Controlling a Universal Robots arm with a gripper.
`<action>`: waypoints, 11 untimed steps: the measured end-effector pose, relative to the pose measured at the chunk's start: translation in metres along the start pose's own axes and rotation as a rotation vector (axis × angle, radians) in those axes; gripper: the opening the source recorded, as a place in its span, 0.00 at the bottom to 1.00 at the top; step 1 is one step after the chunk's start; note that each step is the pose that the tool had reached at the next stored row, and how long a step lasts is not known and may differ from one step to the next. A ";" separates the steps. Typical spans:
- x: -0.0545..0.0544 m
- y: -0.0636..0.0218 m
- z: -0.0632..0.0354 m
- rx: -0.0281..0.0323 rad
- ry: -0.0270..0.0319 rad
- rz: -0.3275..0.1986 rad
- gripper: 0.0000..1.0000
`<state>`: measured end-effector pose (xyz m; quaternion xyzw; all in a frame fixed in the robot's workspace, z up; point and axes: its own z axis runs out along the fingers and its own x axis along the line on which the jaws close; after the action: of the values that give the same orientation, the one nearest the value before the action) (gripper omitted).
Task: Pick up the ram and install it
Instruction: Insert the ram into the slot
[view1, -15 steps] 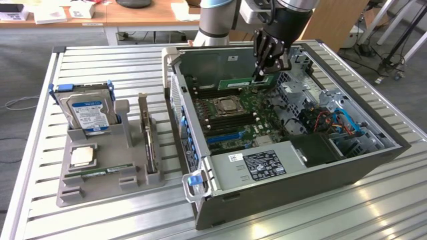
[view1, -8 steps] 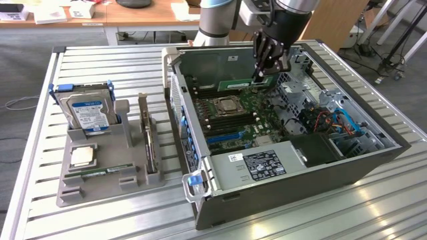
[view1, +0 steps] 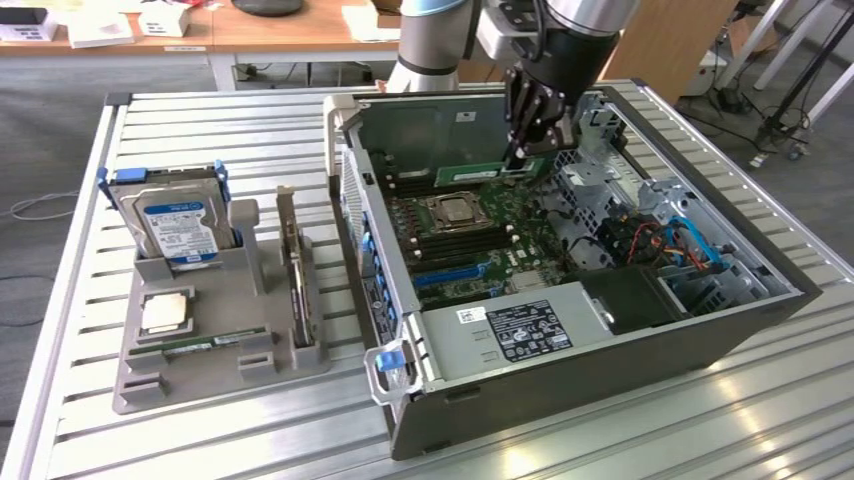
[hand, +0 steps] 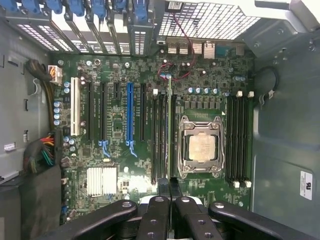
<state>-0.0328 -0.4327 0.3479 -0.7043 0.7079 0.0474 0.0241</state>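
The ram, a narrow green stick, is held on edge inside the open computer case. My gripper is shut on its upper edge. In the wrist view the ram shows as a thin green line running along the black memory slots, next to the silver processor socket. My gripper clamps the ram's near end, with a black fingertip on either side. I cannot tell whether the ram touches a slot.
A grey holder at the exterior view's left carries a hard drive, an upright expansion card, a square processor chip and another green stick. A power supply and cables crowd the case.
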 end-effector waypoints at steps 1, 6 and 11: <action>0.000 0.0000 0.0011 0.0000 -0.0001 0.000 0.12; 0.001 -0.0002 0.0065 0.0000 -0.0001 0.000 0.12; 0.001 -0.0004 0.0120 0.0000 -0.0001 0.000 0.12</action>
<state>-0.0328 -0.4327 0.3358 -0.7043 0.7079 0.0474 0.0242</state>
